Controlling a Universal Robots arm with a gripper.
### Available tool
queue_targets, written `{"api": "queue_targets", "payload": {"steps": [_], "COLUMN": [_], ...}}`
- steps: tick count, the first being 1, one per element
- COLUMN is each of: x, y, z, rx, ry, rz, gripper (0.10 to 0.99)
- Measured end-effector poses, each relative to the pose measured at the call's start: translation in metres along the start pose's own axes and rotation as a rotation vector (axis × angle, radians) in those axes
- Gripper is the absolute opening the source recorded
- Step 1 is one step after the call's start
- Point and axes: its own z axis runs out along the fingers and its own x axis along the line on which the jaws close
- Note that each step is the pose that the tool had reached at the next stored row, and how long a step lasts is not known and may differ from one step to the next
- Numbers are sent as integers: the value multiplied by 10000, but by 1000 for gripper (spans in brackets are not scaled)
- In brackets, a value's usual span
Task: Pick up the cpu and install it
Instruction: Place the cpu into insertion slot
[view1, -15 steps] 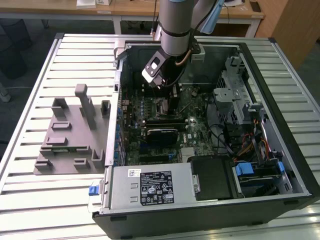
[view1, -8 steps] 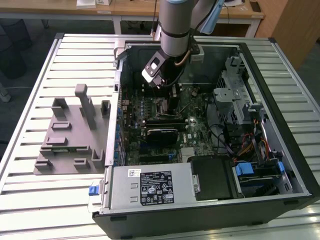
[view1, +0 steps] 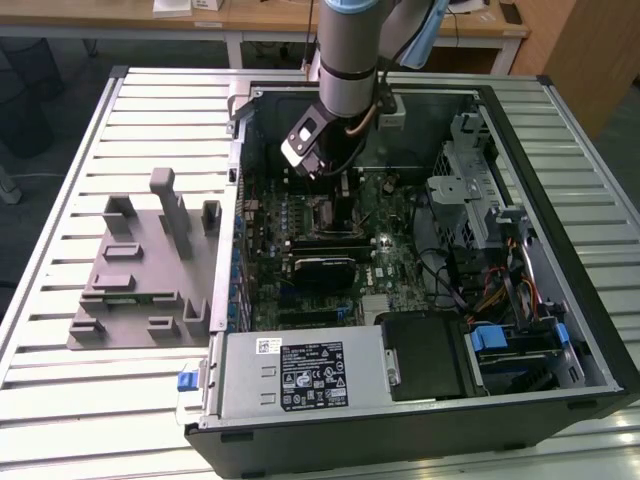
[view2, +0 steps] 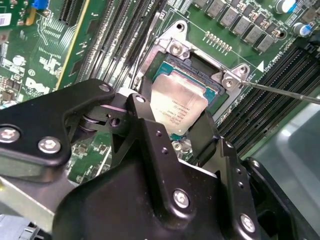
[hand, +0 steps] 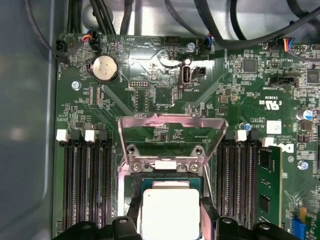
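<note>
The cpu (view2: 178, 106), a flat square chip with a silvery top, sits between the two black fingers of my gripper (view2: 175, 126), which is shut on its opposite edges. It hangs just over the open socket (view2: 210, 85) on the green motherboard, slightly tilted to the socket frame. In the first wrist view the cpu (hand: 170, 212) lies between the fingers (hand: 134, 212) below the raised metal load plate (hand: 171, 122). In the exterior view my gripper (view1: 325, 178) reaches down into the computer case right above the socket (view1: 325, 212).
The open computer case (view1: 560, 250) lies on a slatted white table (view1: 150, 110). Memory slots (hand: 85, 180) flank the socket on both sides. A thin metal lever (view2: 285, 92) juts out beside the socket. A grey fixture (view1: 140, 270) stands at the exterior view's left.
</note>
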Motion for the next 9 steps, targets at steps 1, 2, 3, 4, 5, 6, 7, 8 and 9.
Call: {"api": "queue_targets", "payload": {"steps": [1, 2, 3, 4, 5, 6, 7, 8, 9], "x": [3, 4, 6, 8, 10, 11, 13, 15, 15], "y": [-1, -1, -2, -3, -3, -4, -6, -7, -8], "z": [7, 13, 19, 24, 29, 35, 41, 46, 48], "rx": [0, 0, -1, -1, 0, 0, 0, 0, 1], "ry": [0, 0, 1, 3, 4, 4, 5, 5, 3], "rz": [0, -2, -1, 0, -1, -1, 0, 0, -1], "gripper": [541, 541, 541, 541, 541, 541, 541, 541, 541]}}
